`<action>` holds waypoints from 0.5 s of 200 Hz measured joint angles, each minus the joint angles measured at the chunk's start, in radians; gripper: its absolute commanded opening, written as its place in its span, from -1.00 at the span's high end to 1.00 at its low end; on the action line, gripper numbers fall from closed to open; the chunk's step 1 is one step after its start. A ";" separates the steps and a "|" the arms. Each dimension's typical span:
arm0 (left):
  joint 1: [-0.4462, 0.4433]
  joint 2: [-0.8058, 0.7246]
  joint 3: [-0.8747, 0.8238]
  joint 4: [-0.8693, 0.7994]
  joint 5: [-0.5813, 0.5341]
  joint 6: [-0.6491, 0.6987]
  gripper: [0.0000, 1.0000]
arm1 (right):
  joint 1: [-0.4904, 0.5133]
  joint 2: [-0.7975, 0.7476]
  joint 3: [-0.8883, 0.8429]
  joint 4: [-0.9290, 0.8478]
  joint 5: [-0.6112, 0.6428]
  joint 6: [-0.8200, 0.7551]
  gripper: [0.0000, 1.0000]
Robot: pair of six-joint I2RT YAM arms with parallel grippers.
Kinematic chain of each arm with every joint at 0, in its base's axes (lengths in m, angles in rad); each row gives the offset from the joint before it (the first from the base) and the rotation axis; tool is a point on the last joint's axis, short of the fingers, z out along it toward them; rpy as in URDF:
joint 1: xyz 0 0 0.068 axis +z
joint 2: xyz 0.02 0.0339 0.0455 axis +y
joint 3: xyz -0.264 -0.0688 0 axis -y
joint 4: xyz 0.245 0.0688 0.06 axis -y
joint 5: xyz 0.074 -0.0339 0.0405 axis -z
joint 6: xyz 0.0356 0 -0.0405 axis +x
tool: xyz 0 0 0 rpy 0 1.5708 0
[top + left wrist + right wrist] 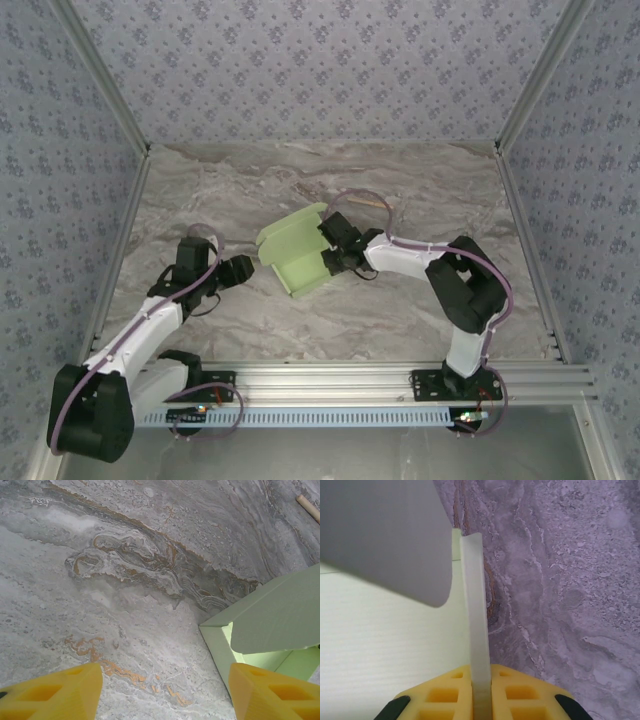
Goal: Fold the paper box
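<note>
Two pincers are apart mid-tabletop [420,190]. R pincer [481,690] is clamping one upright wall of the paper box [296,258], which is sitting part-folded near center w/ flaps raised. L pincer [165,696] is gaping wide, holding nothing, just left of the box.

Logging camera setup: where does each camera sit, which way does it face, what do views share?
Top: above and behind the bases, looking down on the table; the left arm, right arm and paper box show.
Left wrist: faces down at the table past the open left jaws; box corner at right.
Right wrist: looks along the right jaws, shut on a box wall.
Shared: the paper box, in all three.
</note>
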 measured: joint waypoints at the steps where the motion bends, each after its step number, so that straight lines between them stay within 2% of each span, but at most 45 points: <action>1: 0.000 0.000 0.000 0.000 0.000 0.000 -0.35 | 0.000 0.000 0.000 0.000 0.001 0.000 0.71; 48: -0.017 0.034 0.001 0.000 -0.001 0.011 -0.35 | -0.005 0.001 0.010 -0.016 0.008 -0.001 0.54; 100: -0.038 0.069 0.007 0.000 -0.004 0.025 -0.35 | -0.040 -0.003 0.010 -0.019 -0.074 0.006 0.30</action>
